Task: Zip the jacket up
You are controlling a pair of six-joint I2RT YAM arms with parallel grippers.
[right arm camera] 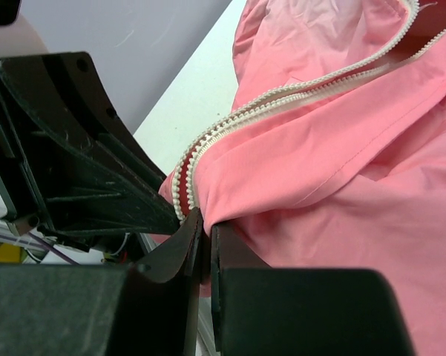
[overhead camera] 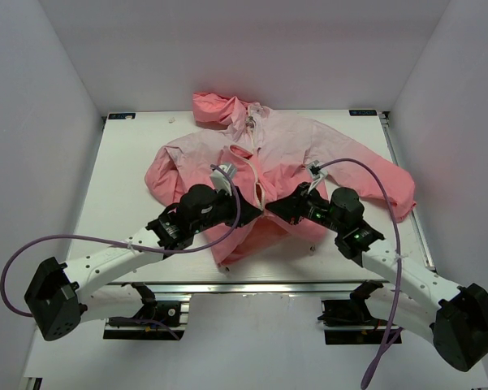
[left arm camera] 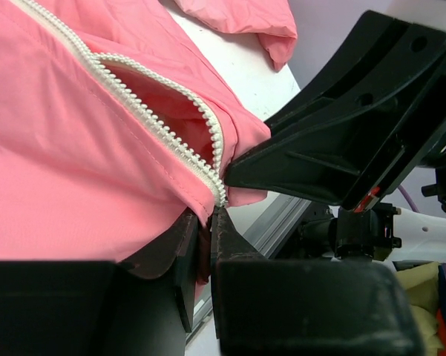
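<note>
The pink hooded jacket [overhead camera: 308,154] lies front up on the white table [overhead camera: 126,175], hood at the far edge, its whitish zipper [overhead camera: 256,175] open down the middle. My left gripper [overhead camera: 256,213] is shut on the jacket's bottom hem at the left zipper edge; the left wrist view shows the fabric [left arm camera: 74,148] and zipper teeth [left arm camera: 208,167] pinched between its jaws [left arm camera: 205,222]. My right gripper [overhead camera: 274,210] is shut on the hem at the right zipper edge [right arm camera: 185,178], fabric [right arm camera: 341,163] clamped in its jaws [right arm camera: 206,222]. The two grippers nearly touch.
The table's metal front rail [overhead camera: 252,284] runs just below the hem. White walls enclose the table on three sides. Purple cables [overhead camera: 373,175] loop over each arm. The right sleeve [overhead camera: 402,191] reaches towards the table's right edge.
</note>
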